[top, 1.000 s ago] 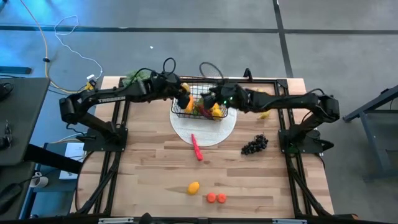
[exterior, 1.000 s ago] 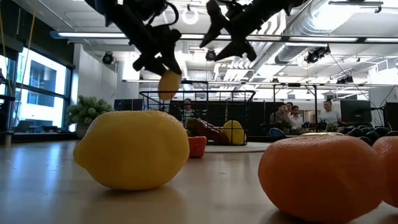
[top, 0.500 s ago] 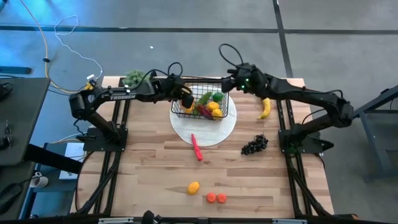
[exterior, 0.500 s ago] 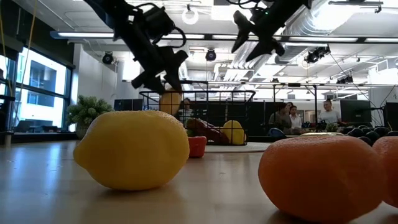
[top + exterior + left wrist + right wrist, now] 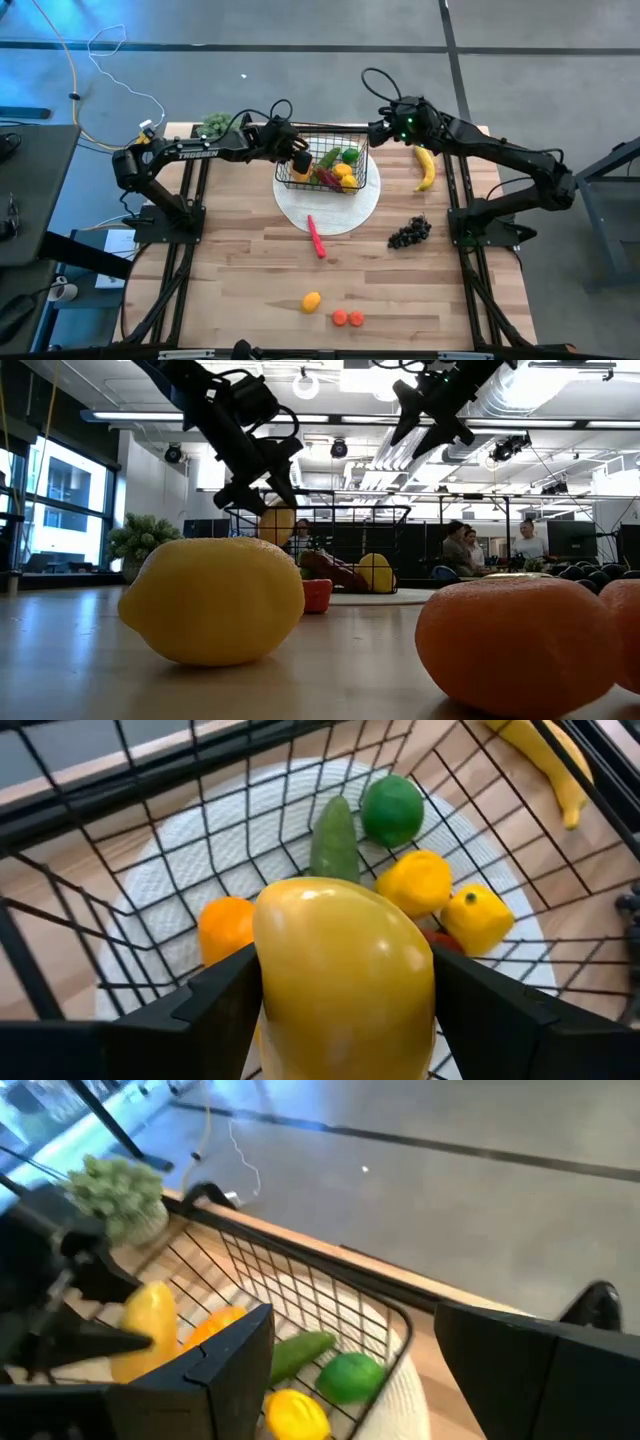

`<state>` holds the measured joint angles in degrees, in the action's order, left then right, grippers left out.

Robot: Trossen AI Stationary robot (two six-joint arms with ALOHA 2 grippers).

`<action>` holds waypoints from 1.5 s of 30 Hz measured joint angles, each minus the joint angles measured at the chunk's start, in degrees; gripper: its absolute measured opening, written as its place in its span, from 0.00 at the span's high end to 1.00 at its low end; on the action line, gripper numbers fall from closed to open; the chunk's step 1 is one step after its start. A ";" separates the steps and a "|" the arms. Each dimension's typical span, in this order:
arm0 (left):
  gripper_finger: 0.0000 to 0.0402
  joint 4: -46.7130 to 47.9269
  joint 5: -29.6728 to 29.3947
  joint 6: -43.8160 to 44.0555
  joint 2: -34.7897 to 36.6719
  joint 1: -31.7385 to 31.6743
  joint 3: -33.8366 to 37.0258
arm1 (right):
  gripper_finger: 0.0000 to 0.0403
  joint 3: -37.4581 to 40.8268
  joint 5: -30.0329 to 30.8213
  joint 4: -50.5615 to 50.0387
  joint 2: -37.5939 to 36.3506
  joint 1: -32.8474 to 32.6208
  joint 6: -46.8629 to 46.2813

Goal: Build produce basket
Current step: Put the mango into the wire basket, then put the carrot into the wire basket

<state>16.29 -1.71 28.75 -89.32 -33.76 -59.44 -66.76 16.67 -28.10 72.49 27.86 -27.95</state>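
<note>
Over the basket's point(image 5: 322, 168) left end, we see the left gripper point(image 5: 345, 1010) holding the yellow fruit point(image 5: 345, 975); released there, it could catch the rim; the right gripper point(image 5: 385, 130), jaws apart and empty, waits beyond the far right corner.

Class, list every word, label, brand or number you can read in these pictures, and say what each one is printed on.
White lettering runs along the left arm in the high view: too small to read.
No other text, label or number shows on the basket, the produce, the table or in the room behind.
</note>
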 joint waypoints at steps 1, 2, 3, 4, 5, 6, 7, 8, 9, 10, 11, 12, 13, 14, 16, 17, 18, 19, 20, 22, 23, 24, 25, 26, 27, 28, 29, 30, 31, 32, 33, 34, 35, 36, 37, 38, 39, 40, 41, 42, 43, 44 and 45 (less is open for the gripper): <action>0.35 -0.02 -0.37 0.21 0.00 0.00 0.00 | 0.36 0.02 -0.40 -0.52 0.00 0.30 -0.04; 0.35 -0.04 -0.65 0.99 0.02 0.00 0.00 | 0.36 0.02 -0.74 -1.07 0.00 0.49 -0.06; 0.35 -0.04 -0.93 1.89 0.02 -0.01 0.00 | 0.36 0.02 -0.80 -1.76 0.00 0.66 -0.04; 0.35 -0.04 -1.27 2.48 0.02 -0.15 0.00 | 0.36 0.02 -0.80 -2.45 0.00 0.76 -0.02; 0.35 -0.04 -1.60 2.64 0.02 -0.25 0.00 | 0.36 0.02 -0.80 -3.07 0.00 0.84 0.05; 0.35 -0.01 -1.84 3.03 0.02 -0.31 0.00 | 0.36 0.02 -0.80 -3.60 0.00 1.02 0.54; 0.35 0.03 -1.99 3.81 0.02 -0.35 0.00 | 0.36 0.02 -0.80 -4.16 0.00 1.08 1.09; 0.35 0.05 -1.95 4.58 0.02 -0.37 0.00 | 0.36 0.02 -0.78 -4.76 0.00 1.06 1.44; 0.35 0.05 -1.70 5.04 0.02 -0.37 0.00 | 0.36 0.02 -0.80 -5.24 0.00 1.06 1.68; 0.35 0.04 -1.30 5.16 0.04 -0.37 0.00 | 0.36 0.02 -0.80 -5.76 0.00 1.06 2.19; 0.35 -0.04 -1.10 5.14 0.04 -0.37 0.00 | 0.36 0.02 -0.80 -6.08 0.00 1.06 2.71; 0.35 -0.10 -1.07 5.13 0.04 -0.37 0.00 | 0.36 0.02 -0.80 -6.19 0.00 1.06 3.23; 0.35 -0.13 -1.08 5.13 0.04 -0.36 0.00 | 0.36 0.02 -0.80 -6.34 0.00 1.06 3.68; 0.35 -0.13 -1.12 5.15 0.07 -0.35 0.00 | 0.36 0.02 -0.80 -6.57 0.00 1.06 4.09; 0.35 -0.15 -2.15 5.16 0.07 -0.36 0.00 | 0.36 0.02 -0.80 -6.99 0.00 1.06 4.82; 0.35 -0.15 -3.18 5.16 0.07 -0.37 0.00 | 0.36 0.02 -0.80 -7.14 0.00 1.06 5.00; 0.35 -0.10 -4.12 5.29 0.07 -0.37 0.00 | 0.36 0.02 -0.80 -7.26 0.00 1.06 5.07; 0.35 0.04 -5.23 5.70 0.07 -0.39 0.00 | 0.36 0.02 -0.80 -7.41 0.00 1.06 5.08; 0.35 0.23 -6.48 6.39 0.07 -0.39 0.00 | 0.36 0.02 -0.80 -7.64 0.00 1.06 5.17; 0.34 0.31 -8.68 7.48 0.07 -0.42 0.00 | 0.36 0.02 -0.80 -7.86 0.00 1.06 5.98; 0.34 0.28 -9.01 7.60 0.07 -0.42 0.00 | 0.36 0.02 -0.80 -8.05 0.00 1.06 6.04; 0.34 0.22 -8.92 7.65 0.07 -0.42 0.00 | 0.36 0.02 -0.80 -8.30 0.00 1.06 6.01; 0.33 0.22 -8.60 7.76 0.07 -0.42 0.00 | 0.36 0.02 -0.80 -8.60 0.00 1.06 5.99; 0.33 0.22 -8.34 7.96 0.07 -0.42 0.00 | 0.36 0.04 -0.73 -8.82 0.00 1.06 5.99; 0.32 0.24 -8.17 7.97 0.07 -0.42 0.00 | 0.36 0.04 -0.64 -9.00 0.00 1.06 5.99; 0.32 0.22 -8.16 7.86 0.07 -0.42 0.00 | 0.36 0.04 -0.62 -9.11 0.00 1.06 5.99; 0.32 0.23 -8.21 7.88 0.07 -0.40 0.00 | 0.36 0.04 -0.60 -9.26 0.00 1.06 5.99; 0.32 0.22 -8.22 8.53 0.07 -0.39 0.00 | 0.36 0.04 -0.60 -9.47 0.00 1.06 5.99; 0.31 0.20 -8.18 9.52 0.07 -0.39 0.00 | 0.36 0.04 -0.60 -9.61 0.00 1.06 5.99; 0.31 0.20 -8.12 9.95 0.07 -0.41 0.00 | 0.36 0.04 -0.62 -9.76 0.00 1.06 5.99; 0.31 0.20 -8.01 10.07 0.07 -0.40 0.00 | 0.36 0.04 -0.60 -10.04 0.00 1.06 5.99; 0.31 0.20 -7.96 10.09 0.07 -0.39 0.00 | 0.36 0.04 -0.60 -10.24 0.00 1.06 5.99; 0.31 0.20 -7.96 10.09 0.07 -0.39 0.00 | 0.36 0.04 -0.60 -10.29 0.02 1.06 6.08; 0.31 0.20 -7.96 10.07 0.07 -0.39 0.00 | 0.36 0.04 -0.60 -10.29 0.02 1.11 6.33; 0.31 0.20 -7.96 10.01 0.07 -0.39 0.00 | 0.36 0.04 -0.59 -10.29 0.02 1.21 6.45; 0.31 0.22 -7.92 9.77 0.19 -0.39 0.00 | 0.36 0.04 -0.62 -10.31 0.02 1.36 6.44; 0.31 0.33 -7.54 9.68 0.51 -0.39 0.00 | 0.36 0.04 -0.63 -10.35 0.02 1.41 6.39; 0.31 0.43 -7.28 9.68 1.12 -0.39 0.00 | 0.36 0.04 -0.64 -10.48 0.02 1.44 6.05; 0.31 0.39 -7.26 9.68 1.78 -0.39 0.00 | 0.36 0.04 -0.64 -10.65 0.02 1.44 5.97; 0.31 0.42 -7.16 9.68 2.45 -0.38 -0.02 | 0.36 0.04 -0.69 -10.76 0.02 1.43 5.96; 0.31 0.64 -6.75 9.67 3.11 -0.37 -0.02 | 0.36 0.04 -1.30 -10.96 0.02 1.41 5.61; 0.31 1.00 -6.07 9.65 3.79 -0.37 -0.02 | 0.36 0.04 -2.53 -11.20 0.02 1.41 4.78; 0.31 1.12 -5.05 9.47 4.57 -0.37 -0.02 | 0.36 0.06 -4.18 -11.23 0.02 1.41 3.75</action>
<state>17.42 -6.76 38.22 -84.75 -34.13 -59.46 -66.70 12.49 -39.33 72.51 29.28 -24.20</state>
